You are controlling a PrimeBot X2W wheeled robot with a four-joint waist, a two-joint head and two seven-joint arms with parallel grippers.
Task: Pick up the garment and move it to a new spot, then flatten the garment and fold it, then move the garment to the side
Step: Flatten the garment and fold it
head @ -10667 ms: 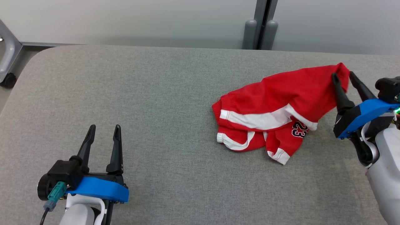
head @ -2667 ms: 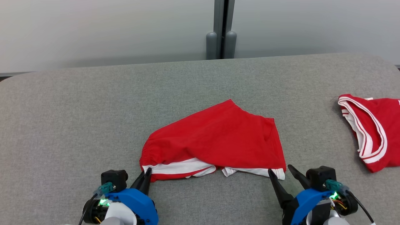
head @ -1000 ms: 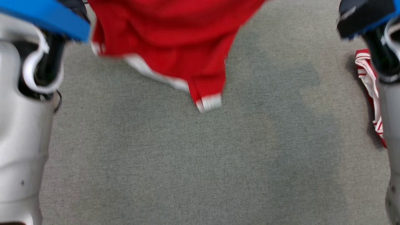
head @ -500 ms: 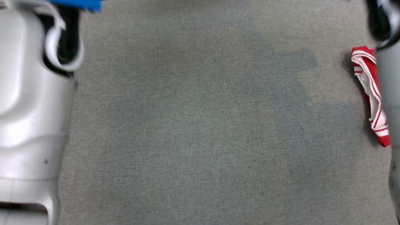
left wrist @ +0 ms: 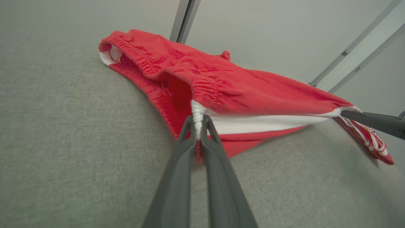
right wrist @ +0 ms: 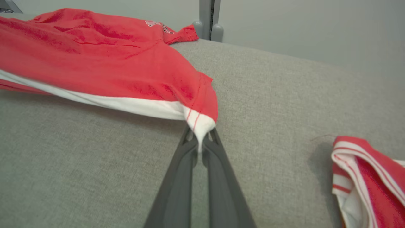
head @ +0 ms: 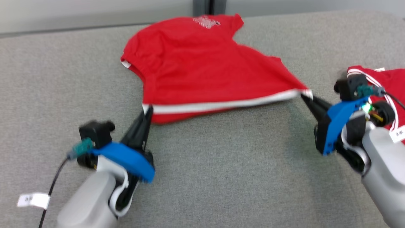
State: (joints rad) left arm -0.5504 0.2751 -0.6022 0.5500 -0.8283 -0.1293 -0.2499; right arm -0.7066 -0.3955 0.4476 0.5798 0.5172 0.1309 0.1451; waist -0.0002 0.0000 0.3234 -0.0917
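The garment (head: 202, 69), red shorts with a white band along one edge, lies spread on the grey table (head: 221, 164), stretched between my two grippers. My left gripper (head: 147, 111) is shut on the white band's left corner; the left wrist view shows the garment (left wrist: 227, 91) pinched at the tip of the left gripper (left wrist: 198, 120). My right gripper (head: 306, 95) is shut on the band's right corner, and the right wrist view has the garment (right wrist: 104, 66) bunched white at the tip of the right gripper (right wrist: 200, 139). The far part rests on the table near its back edge.
A second red garment with white stripes (head: 386, 85) lies at the table's right side, just behind my right wrist, and shows again as a red and white garment (right wrist: 367, 177) in the right wrist view. A grey post (head: 208, 6) stands behind the table.
The head camera has swung from looking down at bare table to looking forward. The garment, hanging in the air a second ago, now lies spread on the table between both shut grippers.
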